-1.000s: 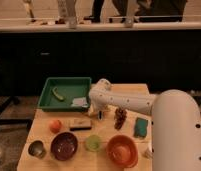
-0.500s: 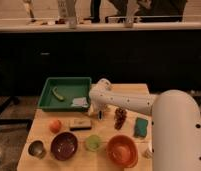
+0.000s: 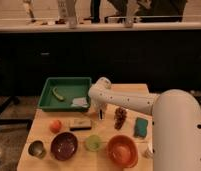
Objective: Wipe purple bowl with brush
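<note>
The purple bowl (image 3: 64,146) stands at the table's front left, dark and glossy, with nothing in it that I can see. My gripper (image 3: 100,114) hangs at the end of the white arm (image 3: 124,100) over the table's middle. It is just right of the green tray (image 3: 54,102), behind and to the right of the purple bowl and well apart from it. A pale greyish thing (image 3: 80,102) lies in the tray's right front corner, close to the gripper. I cannot tell whether it is the brush. No long brush handle shows.
An orange bowl (image 3: 122,151), a small green cup (image 3: 93,143) and a metal cup (image 3: 36,148) stand in the front row. An orange fruit (image 3: 55,125), a flat brownish block (image 3: 80,123), dark grapes (image 3: 120,117) and a teal sponge (image 3: 141,127) lie mid-table. A yellow-green item (image 3: 58,93) lies in the tray.
</note>
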Motion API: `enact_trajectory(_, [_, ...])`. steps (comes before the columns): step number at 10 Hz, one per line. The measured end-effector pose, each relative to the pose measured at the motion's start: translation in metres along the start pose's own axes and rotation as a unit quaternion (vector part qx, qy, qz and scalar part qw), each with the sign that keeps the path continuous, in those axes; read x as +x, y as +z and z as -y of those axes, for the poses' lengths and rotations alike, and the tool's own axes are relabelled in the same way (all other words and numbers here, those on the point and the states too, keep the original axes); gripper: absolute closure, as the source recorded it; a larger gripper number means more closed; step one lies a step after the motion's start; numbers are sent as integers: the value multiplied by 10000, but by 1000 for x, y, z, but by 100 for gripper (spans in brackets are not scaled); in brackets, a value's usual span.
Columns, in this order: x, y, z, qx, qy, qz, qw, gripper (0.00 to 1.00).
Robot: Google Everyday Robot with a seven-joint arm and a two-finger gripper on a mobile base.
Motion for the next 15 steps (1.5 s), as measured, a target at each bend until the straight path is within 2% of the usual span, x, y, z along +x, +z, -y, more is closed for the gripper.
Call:
enact_trajectory(1, [2, -1, 0, 6, -9, -22, 10000, 100])
enact_trajectory(9, [3, -3, -1, -28, -28, 13, 10000, 100])
enact_trajectory(13, [-2, -35, 3, -120, -23, 577, 9983, 100])
enact_trajectory(15, [-2, -43, 6, -132, -25, 693, 9975, 100])
